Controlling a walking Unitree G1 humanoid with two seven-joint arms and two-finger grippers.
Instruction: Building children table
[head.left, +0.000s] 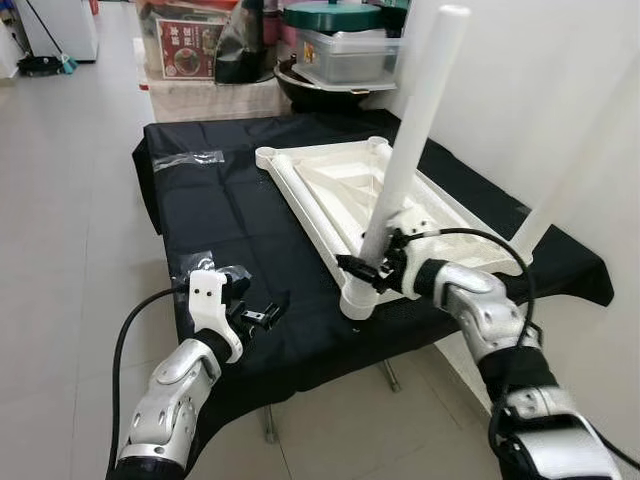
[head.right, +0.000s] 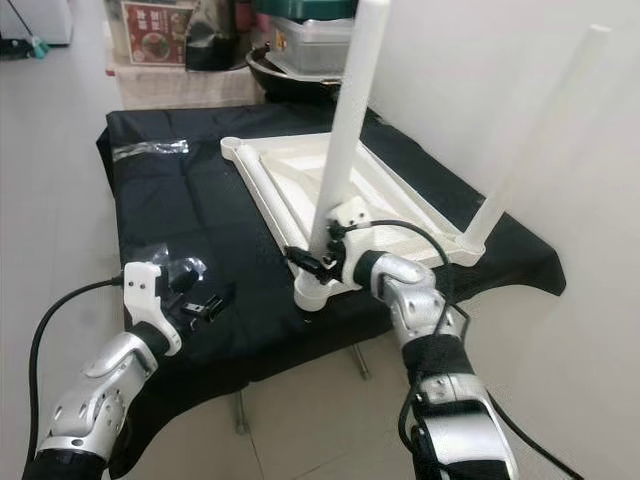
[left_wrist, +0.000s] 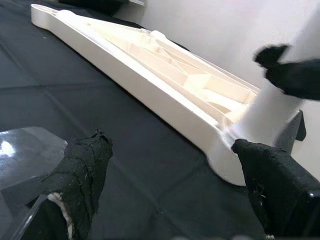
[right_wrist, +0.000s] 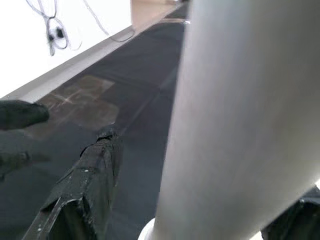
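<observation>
Lower left of head views: left gripper (head.left: 262, 316) low over black-draped worktop (head.left: 230, 215), jaws parted, holding nothing, beside clear plastic bag (head.left: 225, 275). Upper left on cloth: clear tape strip (head.left: 188, 158). Centre: white tabletop (head.left: 330, 190) lying upside down on worktop, white leg (head.left: 412, 150) standing upright in near corner socket. Centre right: right gripper (head.left: 368, 268) at leg's base, jaws open around it. Far right: second leg (head.left: 575, 165) upright at other corner.
</observation>
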